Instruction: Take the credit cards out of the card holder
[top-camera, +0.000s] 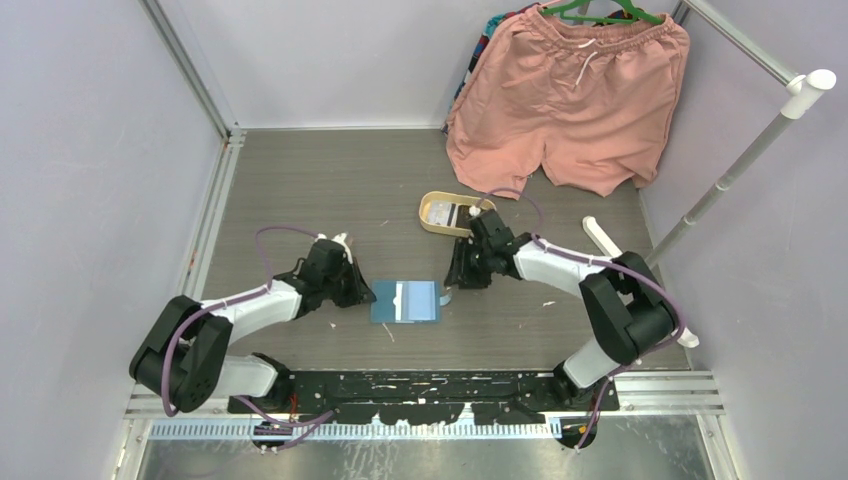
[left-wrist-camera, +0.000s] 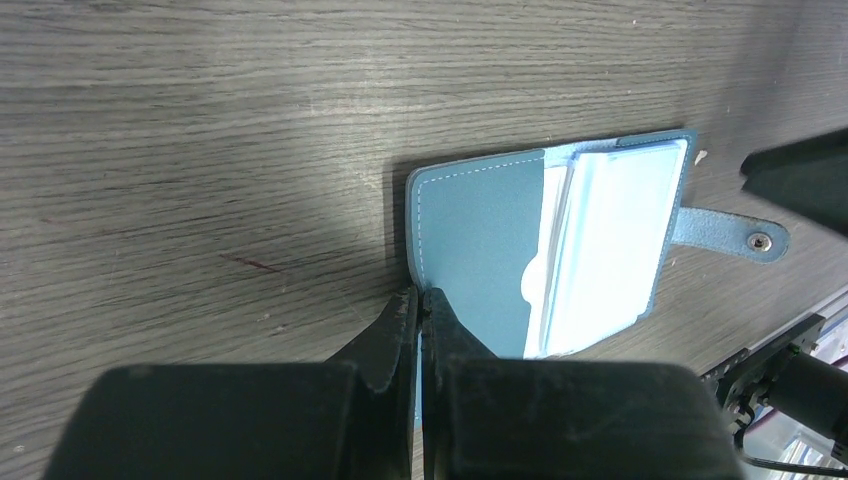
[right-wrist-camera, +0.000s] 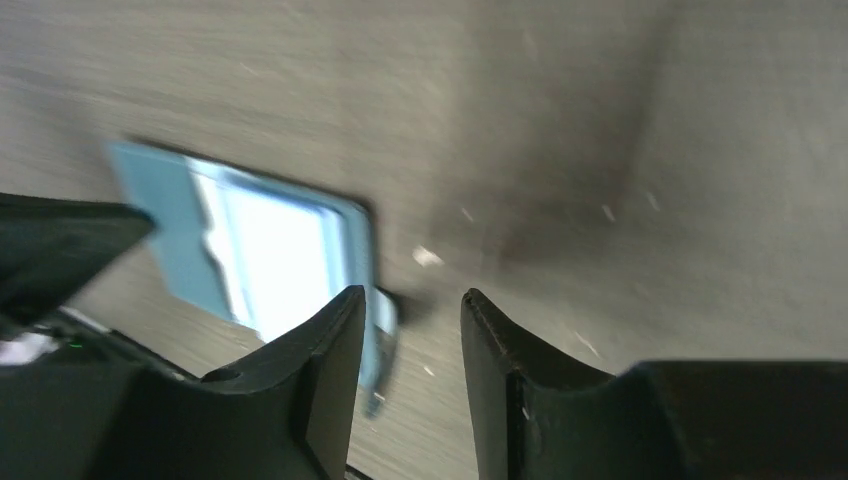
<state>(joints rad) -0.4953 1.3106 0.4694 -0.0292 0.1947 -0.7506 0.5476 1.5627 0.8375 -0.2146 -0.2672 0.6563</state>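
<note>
The teal-blue card holder (top-camera: 405, 301) lies open and flat on the wooden table between my two arms. Its pale inner sleeves (left-wrist-camera: 612, 240) face up and its snap tab (left-wrist-camera: 728, 232) sticks out to the right. My left gripper (left-wrist-camera: 420, 296) is shut on the holder's left edge, and a blue sliver shows between the fingers. My right gripper (right-wrist-camera: 412, 296) stands open over the tab (right-wrist-camera: 383, 316), which sits just inside its left finger, unheld. A dark flat card (top-camera: 471, 213) and a paler one lie in the oval tan tray (top-camera: 432, 226). Whether cards remain in the sleeves I cannot tell.
Pink shorts (top-camera: 570, 100) hang on a green hanger at the back right. A white pipe rack (top-camera: 742, 158) slants along the right side, with a white foot (top-camera: 600, 238) on the table near my right arm. Grey walls close in left and right.
</note>
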